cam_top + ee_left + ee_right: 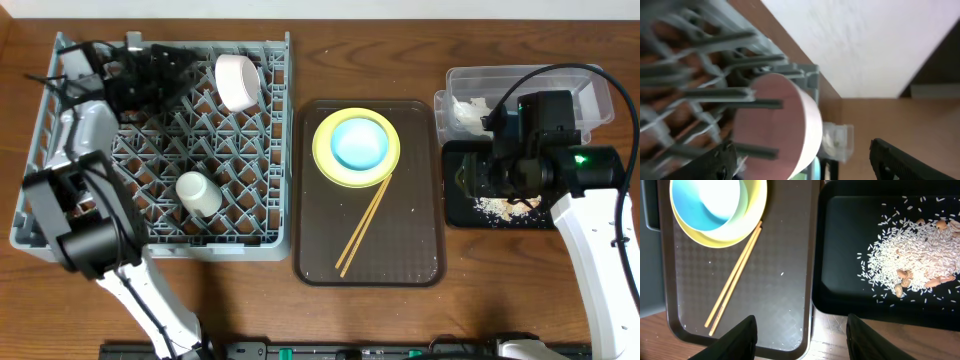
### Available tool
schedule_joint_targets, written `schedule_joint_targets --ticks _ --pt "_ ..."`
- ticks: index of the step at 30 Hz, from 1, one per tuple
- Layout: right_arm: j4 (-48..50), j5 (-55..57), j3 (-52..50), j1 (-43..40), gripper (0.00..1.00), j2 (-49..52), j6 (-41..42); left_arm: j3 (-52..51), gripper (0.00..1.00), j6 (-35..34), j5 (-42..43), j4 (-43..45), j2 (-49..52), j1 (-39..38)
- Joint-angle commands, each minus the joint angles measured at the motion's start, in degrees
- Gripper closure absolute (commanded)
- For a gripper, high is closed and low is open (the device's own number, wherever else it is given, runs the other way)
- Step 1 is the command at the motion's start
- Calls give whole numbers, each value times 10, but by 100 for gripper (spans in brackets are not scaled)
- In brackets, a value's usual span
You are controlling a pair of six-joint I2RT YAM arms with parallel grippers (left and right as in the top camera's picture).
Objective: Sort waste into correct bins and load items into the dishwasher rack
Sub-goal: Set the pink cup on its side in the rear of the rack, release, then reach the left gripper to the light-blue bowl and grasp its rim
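Note:
The white bowl stands on its edge between the pegs of the grey dishwasher rack. My left gripper is open, its jaws wide and still short of the bowl. A small white cup lies in the rack. The light blue bowl sits in the yellow plate, with the chopsticks beside them. My right gripper hangs open and empty above the black bin, which holds rice scraps.
Plate, bowl and chopsticks lie on a brown serving tray between the rack and the bins. A clear tub behind the black bin holds white tissue. The left arm reaches over the rack's left side.

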Motion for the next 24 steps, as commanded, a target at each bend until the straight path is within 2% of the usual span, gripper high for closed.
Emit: schedule_joint_targets --ticks 1,5,6,10,13,16,20,24 --pt "-2 3 9 -4 45 -5 7 -1 13 75 -60 -36 -79 -2" --pt "-1 3 9 -4 44 -5 7 -1 12 148 -143 -131 -150 -27" --pt "0 3 9 -4 44 -5 7 -1 7 169 -174 -161 -170 -41" --pt "0 4 9 -4 43 -5 9 -1 7 218 -310 -253 -235 -115" --pt "-11 70 9 -7 40 -5 72 -1 7 218 -398 -299 -259 -188" --pt "-30 143 9 -20 34 -5 134 -1 6 218 -446 -323 -260 -271" --pt "-41 148 9 -46 30 -5 138 -1 6 218 -514 -333 -244 -375" --pt "-53 148 9 -67 15 -5 137 -1 6 218 -600 -330 -217 -467"
